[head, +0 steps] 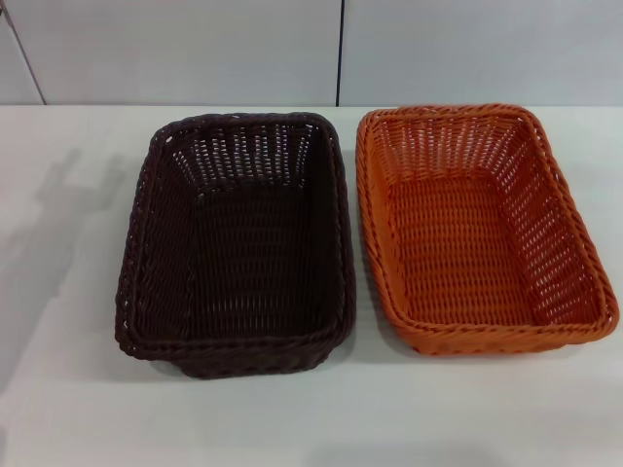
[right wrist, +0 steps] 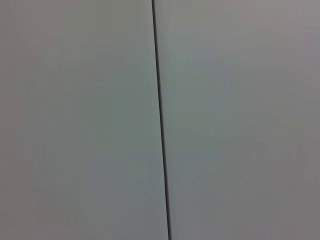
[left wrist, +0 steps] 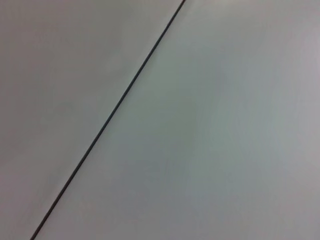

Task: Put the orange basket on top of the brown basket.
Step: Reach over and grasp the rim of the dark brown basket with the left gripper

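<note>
Neither tool shows in any view. The head view holds no arm at all, and each wrist view shows only a pale flat panel crossed by one thin dark seam, so I cannot tell whether the left tool or the right tool stands apart or together. Both arms look parked out of the working area, their cameras turned away from the baskets.

Out on the white table (head: 78, 409) the two baskets lie side by side, both upright and empty. The orange basket (head: 484, 331) sits on the robot's right. The brown basket (head: 234, 355) sits on the robot's left. Their long rims run close alongside each other, nearly touching at the far end and a little apart at the near end. Behind them stands a pale wall with a dark vertical seam.

By my reading the task is at its very start: nothing is gripped and the orange basket rests wholly on the table. The step in hand is the approach. The right arm seems the natural choice, being on the orange basket's side. The next move calls for bringing a tool down over the braided rim with its fingers apart, pinching one wall, then lifting clear before carrying it across and lowering it squarely into the brown one. A one-sided grip will likely let the tray tilt.
</note>
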`<action>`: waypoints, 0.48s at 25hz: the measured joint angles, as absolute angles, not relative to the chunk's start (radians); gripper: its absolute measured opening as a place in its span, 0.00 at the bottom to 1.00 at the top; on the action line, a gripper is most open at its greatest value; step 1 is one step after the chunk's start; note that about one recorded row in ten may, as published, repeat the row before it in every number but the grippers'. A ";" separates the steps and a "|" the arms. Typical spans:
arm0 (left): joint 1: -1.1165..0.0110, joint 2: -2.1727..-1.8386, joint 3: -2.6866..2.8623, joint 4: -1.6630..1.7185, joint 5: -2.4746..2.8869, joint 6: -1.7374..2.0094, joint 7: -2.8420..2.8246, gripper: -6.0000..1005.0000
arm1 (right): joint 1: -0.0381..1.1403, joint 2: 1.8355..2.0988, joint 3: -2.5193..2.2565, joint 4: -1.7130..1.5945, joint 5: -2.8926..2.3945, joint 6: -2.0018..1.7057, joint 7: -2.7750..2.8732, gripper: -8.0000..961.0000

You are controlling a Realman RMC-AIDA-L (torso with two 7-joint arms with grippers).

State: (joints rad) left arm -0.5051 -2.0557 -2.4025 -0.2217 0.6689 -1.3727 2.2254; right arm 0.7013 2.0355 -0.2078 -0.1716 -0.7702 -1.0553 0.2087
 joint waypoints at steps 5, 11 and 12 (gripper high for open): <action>-0.506 -2.055 -2.397 -0.228 0.669 -1.367 2.225 0.74 | 0.701 2.035 -0.207 -0.172 -0.770 -1.052 0.209 0.61; -0.505 -2.054 -2.396 -0.235 0.669 -1.351 2.223 0.74 | 0.703 2.030 -0.207 -0.171 -0.770 -1.021 0.208 0.61; -0.505 -2.054 -2.396 -0.235 0.669 -1.351 2.223 0.74 | 0.705 2.029 -0.207 -0.170 -0.770 -1.017 0.208 0.61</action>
